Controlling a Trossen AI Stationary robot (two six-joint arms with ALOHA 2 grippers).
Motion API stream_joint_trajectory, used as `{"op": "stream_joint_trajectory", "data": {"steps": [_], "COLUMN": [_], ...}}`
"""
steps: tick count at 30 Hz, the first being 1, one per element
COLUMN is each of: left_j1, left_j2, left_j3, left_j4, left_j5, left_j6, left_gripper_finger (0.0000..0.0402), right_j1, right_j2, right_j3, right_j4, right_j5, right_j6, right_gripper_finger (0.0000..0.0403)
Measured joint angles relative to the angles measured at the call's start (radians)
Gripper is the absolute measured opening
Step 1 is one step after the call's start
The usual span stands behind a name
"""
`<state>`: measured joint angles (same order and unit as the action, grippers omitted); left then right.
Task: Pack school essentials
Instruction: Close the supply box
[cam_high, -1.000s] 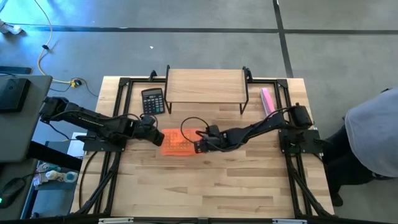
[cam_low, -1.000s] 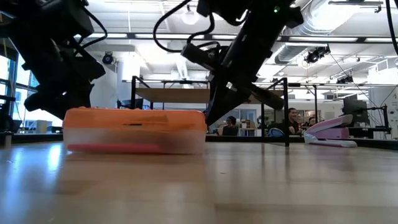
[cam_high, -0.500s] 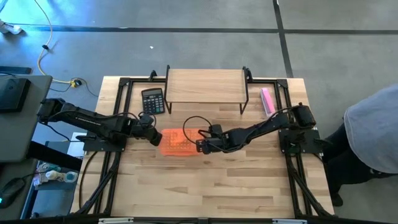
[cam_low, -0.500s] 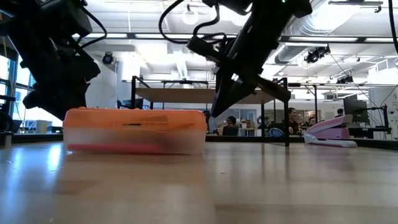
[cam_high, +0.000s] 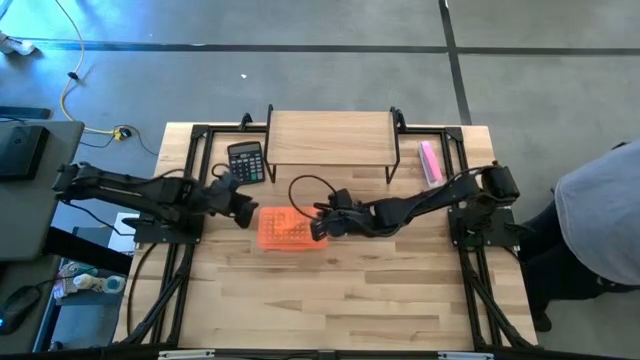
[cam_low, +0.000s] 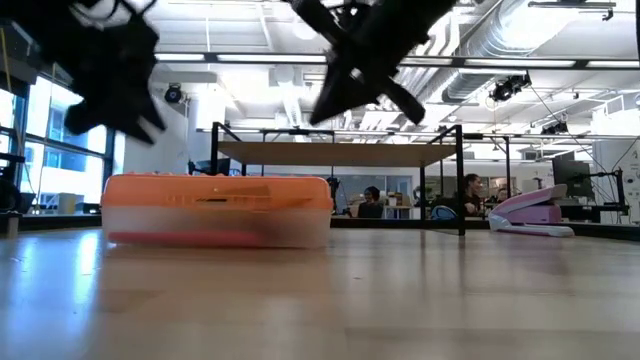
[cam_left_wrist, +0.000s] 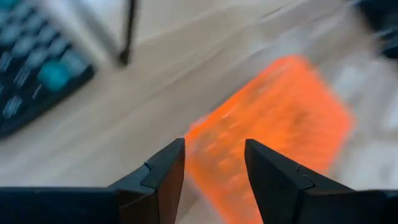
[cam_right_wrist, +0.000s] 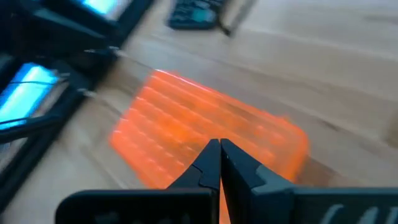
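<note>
Orange case (cam_high: 283, 230) on table, btwn left gripper (cam_high: 243, 208) part-open, empty, right gripper (cam_high: 318, 226) closed, empty.

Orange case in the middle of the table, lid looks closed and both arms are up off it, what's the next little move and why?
Probably pull both arms back toward their sides. The orange case sits flat on the table with its lid down; the left gripper, fingers parted and empty, hangs by its left end, and the shut right gripper by its right end. Neither touches it.

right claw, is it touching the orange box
Apart. The low view shows the right claw hanging above the orange box, with open background between its tip and the lid.
</note>
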<state>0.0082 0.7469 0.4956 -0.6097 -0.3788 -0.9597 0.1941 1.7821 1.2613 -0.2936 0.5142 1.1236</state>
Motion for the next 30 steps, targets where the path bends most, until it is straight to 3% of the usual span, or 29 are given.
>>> {"op": "stream_joint_trajectory", "data": {"steps": [4,10,22,30], "left_j1": [-0.004,-0.005,-0.105,-0.122], "left_j2": [-0.008,0.056,0.206,0.242], "left_j3": [0.052,0.068,0.068,0.068], "left_j4": [0.096,0.204,0.219,0.22], "left_j5": [0.003,0.023,0.026,0.004], "left_j6": [0.12,0.125,0.1,0.072], "left_gripper_finger": [0.0158,0.0147,0.0014,0.0003], "right_j1": [-0.023,-0.041,-0.058,-0.071], "right_j2": [-0.003,-0.003,0.01,0.059], "right_j3": [0.0,0.0,0.0,0.0], "right_j4": [0.132,0.144,0.132,0.124], "right_j5": [-0.05,-0.092,-0.167,-0.217], "right_j6": [-0.139,-0.191,-0.291,-0.265], "right_gripper_finger": [0.0,0.0,0.0,0.0]}}
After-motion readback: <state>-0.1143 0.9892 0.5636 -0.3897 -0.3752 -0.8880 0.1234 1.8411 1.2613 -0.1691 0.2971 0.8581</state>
